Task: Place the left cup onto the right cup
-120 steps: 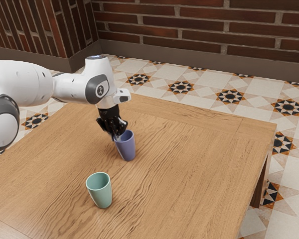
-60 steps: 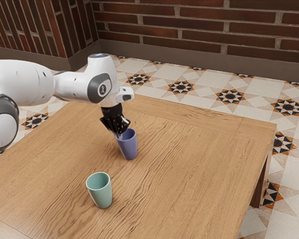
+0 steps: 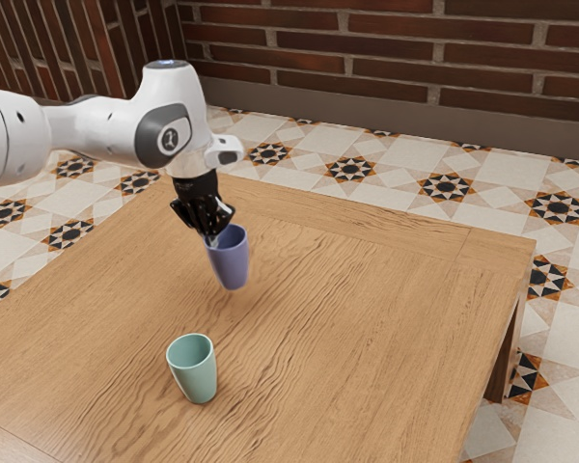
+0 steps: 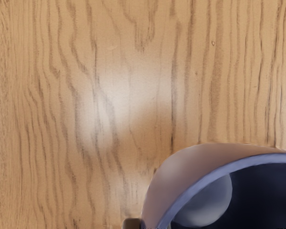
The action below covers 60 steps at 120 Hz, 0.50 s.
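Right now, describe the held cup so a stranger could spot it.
Find the wooden table, then the black gripper over it. The blue cup hangs tilted there, pinched by its rim; the green cup stands free on the wood.

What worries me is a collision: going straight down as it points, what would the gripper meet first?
Probably the bare table, touched by the held blue cup; the green cup looks off that line.

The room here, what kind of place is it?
Probably a room in a home, though simulated: a brick wall, a patterned tile floor, and a wooden table with a green cup on it.
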{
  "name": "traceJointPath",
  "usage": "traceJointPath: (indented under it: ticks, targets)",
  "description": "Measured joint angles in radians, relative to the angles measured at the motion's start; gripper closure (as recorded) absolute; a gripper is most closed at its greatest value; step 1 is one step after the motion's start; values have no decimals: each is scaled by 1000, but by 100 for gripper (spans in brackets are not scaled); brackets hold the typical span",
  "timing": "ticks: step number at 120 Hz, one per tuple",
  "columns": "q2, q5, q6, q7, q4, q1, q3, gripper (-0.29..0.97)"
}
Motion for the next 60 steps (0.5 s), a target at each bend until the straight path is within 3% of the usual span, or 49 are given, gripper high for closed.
traceJointPath:
  ticks: [60]
  targets:
    - [-249,4,-49,-179,-238,-34,-34,79]
